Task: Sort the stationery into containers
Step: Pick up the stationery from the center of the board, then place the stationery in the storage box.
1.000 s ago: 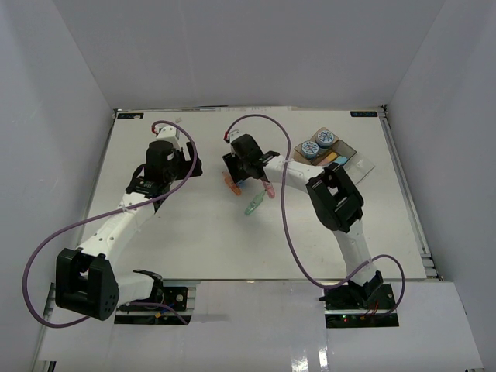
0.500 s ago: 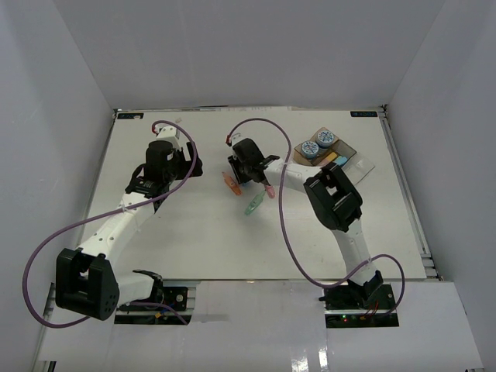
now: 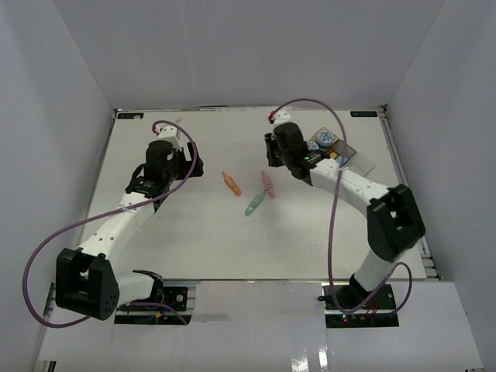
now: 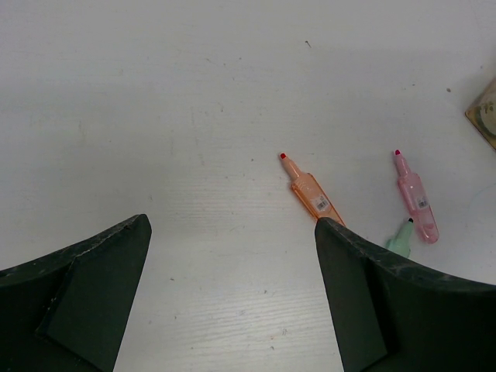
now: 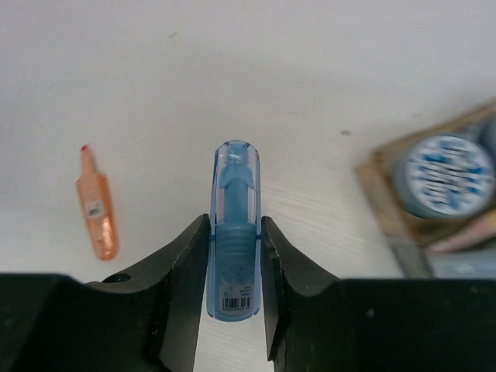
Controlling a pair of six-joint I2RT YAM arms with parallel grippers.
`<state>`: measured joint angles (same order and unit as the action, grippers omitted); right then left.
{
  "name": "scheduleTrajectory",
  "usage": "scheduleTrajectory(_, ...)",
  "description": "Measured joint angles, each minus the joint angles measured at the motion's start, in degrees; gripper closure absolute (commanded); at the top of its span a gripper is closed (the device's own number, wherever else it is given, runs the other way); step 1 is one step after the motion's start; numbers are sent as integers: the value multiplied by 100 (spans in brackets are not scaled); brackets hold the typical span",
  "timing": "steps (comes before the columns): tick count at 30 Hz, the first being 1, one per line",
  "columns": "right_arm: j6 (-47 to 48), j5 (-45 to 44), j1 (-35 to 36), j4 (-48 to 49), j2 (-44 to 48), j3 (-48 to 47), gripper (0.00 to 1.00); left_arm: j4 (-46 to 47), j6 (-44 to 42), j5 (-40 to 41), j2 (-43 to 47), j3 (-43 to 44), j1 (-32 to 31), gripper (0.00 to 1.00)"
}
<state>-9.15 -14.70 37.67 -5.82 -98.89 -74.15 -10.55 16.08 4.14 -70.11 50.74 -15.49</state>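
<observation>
Blue translucent highlighter (image 5: 234, 232), capped and barcode-labelled, is sitting pinched in the right gripper (image 5: 232, 229); the left gripper (image 4: 232, 225) is hanging wide, holding nothing.

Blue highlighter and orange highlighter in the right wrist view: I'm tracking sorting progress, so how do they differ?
The blue highlighter is clamped in the right hand; the orange highlighter lies loose on the table, off to one side. The blue one ends in a rounded clear cap; the orange one shows a narrow neck with a red tip. Both are translucent pastel pens with a small printed label.
</observation>
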Motion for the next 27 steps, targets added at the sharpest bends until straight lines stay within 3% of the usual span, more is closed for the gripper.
scheduleTrajectory(5,-461,-376,-1410,254,1403,1202,66,0,11,-13,0,0,2,2)
scheduleTrajectory(11,-960,-640,-2756,162,1790,2326,65,0,33,-33,0,0,0,2)
scheduleTrajectory(18,-1307,-610,-3191,214,1574,2426,61,0,50,-35,0,0,2,2)
scheduleTrajectory(27,-1541,-570,-3316,245,1141,2323,44,0,48,-57,0,0,0,2)
